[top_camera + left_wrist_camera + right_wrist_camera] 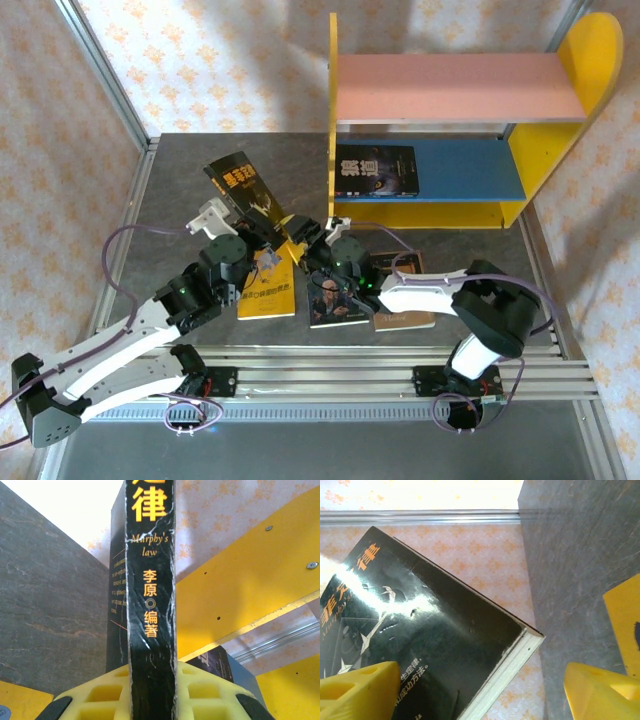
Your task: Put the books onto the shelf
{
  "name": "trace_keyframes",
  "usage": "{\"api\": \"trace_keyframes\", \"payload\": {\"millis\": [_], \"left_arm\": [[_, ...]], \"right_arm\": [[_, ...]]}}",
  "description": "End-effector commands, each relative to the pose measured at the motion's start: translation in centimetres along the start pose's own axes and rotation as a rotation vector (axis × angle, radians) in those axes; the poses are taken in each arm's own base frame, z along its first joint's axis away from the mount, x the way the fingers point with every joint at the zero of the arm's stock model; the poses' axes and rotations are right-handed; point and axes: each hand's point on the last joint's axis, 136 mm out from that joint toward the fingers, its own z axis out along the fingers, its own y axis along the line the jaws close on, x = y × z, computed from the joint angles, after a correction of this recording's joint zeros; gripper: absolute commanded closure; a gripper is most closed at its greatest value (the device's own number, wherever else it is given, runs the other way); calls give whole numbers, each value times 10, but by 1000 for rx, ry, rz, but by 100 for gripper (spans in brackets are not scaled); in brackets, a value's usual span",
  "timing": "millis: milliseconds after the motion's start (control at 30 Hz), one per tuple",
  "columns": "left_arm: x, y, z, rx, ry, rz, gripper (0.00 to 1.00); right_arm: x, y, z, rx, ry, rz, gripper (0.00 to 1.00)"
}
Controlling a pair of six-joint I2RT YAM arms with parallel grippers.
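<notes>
At the table's [180, 170] 6 o'clock edge a yellow book [268, 292], a face-cover book [335, 300] and a brown book [405, 318] lie flat. Just beyond, the left gripper [262, 230] clamps a black book [243, 187] across its spine, raised and tilted. At its 3 o'clock, the right gripper [477, 692] stands wide about that book's corner. At 1 o'clock the shelf [585, 50] holds a dark book [375, 170] on its blue lower board [465, 165].

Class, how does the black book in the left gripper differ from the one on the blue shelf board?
The gripped book is held tilted in the left gripper; the shelf book lies flat on the blue board. The gripped book's title is orange, the shelf book's pale. Both covers are dark.
</notes>
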Motion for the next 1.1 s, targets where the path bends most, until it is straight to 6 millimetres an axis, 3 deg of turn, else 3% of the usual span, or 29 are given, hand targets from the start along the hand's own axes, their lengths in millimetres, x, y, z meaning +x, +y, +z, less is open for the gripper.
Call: {"api": "trace_keyframes", "payload": {"millis": [0, 300, 533, 733, 767, 867, 933, 1067], "left_arm": [[-24, -18, -9, 70, -89, -114, 100], [-17, -12, -9, 79, -106, -146, 100], [-11, -6, -9, 75, -107, -154, 100], [-7, -4, -9, 63, -97, -145, 100], [-7, -4, -8, 61, -94, -141, 98], [-6, -7, -8, 58, -74, -95, 65], [-6, -8, -9, 43, -59, -57, 51], [-8, -2, -13, -12, -30, 37, 38]], "right_arm": [[3, 38, 3, -143, -9, 81, 19], [0, 46, 0, -185, -18, 118, 38], [-1, 49, -4, -207, -24, 131, 65], [-7, 41, -9, -185, -58, 101, 77], [-9, 40, -10, -182, -64, 95, 79], [-10, 34, -14, -162, -66, 47, 81], [-11, 22, -21, -114, -66, 7, 81], [-20, -7, -46, -28, -94, -71, 82]]}}
